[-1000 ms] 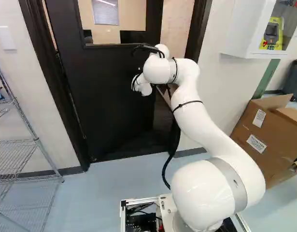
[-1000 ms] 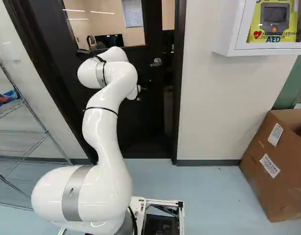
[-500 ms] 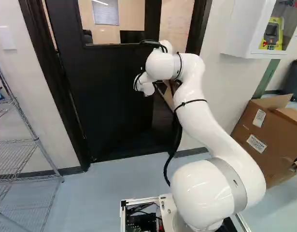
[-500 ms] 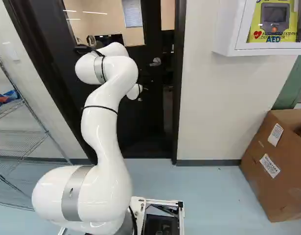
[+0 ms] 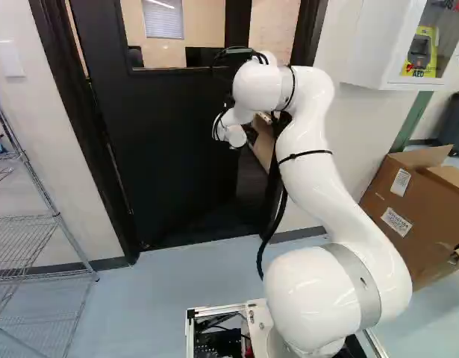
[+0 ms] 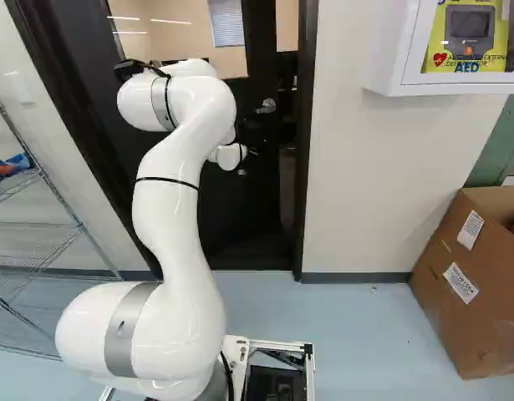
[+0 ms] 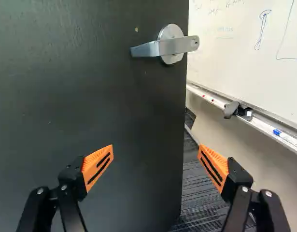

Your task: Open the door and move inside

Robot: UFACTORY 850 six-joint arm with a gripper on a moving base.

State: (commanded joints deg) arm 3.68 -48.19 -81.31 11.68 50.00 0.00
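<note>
The door [image 5: 162,142] stands ajar, handle [image 7: 171,46] ungripped near its free edge; the end effector's [image 7: 156,151] fingers are apart. Opening wider and entering likely remain.

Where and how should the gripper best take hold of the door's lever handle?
Probably by the free end of the lever handle, away from the edge of the door. Come straight at the door's face with the gripper turned, one finger above and one below: the arm lies roughly level and stands out from its round plate.
</note>
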